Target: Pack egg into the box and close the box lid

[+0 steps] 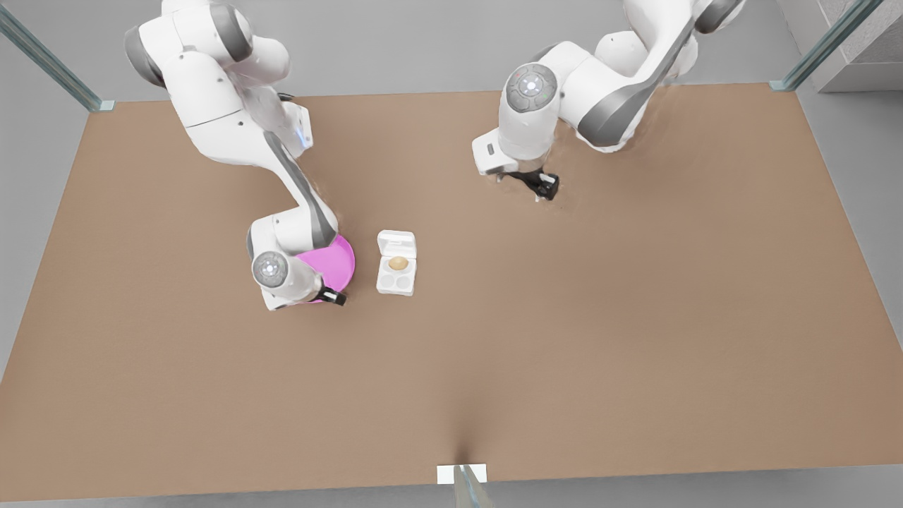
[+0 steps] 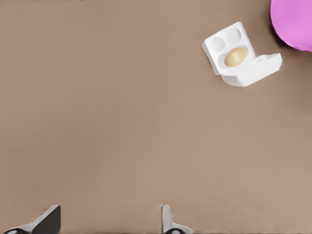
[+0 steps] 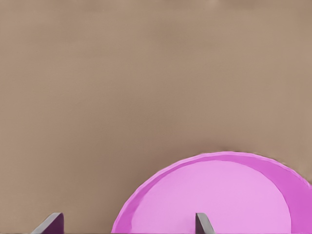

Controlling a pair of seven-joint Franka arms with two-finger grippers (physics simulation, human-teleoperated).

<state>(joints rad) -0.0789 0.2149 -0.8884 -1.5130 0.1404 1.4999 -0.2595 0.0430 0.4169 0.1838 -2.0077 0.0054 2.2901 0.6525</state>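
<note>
The tan egg point(image 1: 398, 263) lies in one cup of the white box point(image 1: 396, 284), which stands mid-table. The box lid point(image 1: 396, 243) is swung back and open. My right gripper point(image 1: 331, 296) hangs open at the near edge of the pink plate point(image 1: 335, 261), to the front view's left of the box. My left gripper point(image 1: 542, 185) waits open over bare table, far back on the front view's right. In the left wrist view the egg point(image 2: 235, 57), the box point(image 2: 219, 45) and the raised lid point(image 2: 253, 70) lie far from the left gripper point(image 2: 108, 217).
The pink plate point(image 3: 219, 195) lies under the right gripper point(image 3: 126, 223) and holds nothing that I can see; its edge point(image 2: 295, 22) sits beside the carton. Brown tabletop point(image 1: 564, 339) spreads around. Glass posts stand at the table's corners.
</note>
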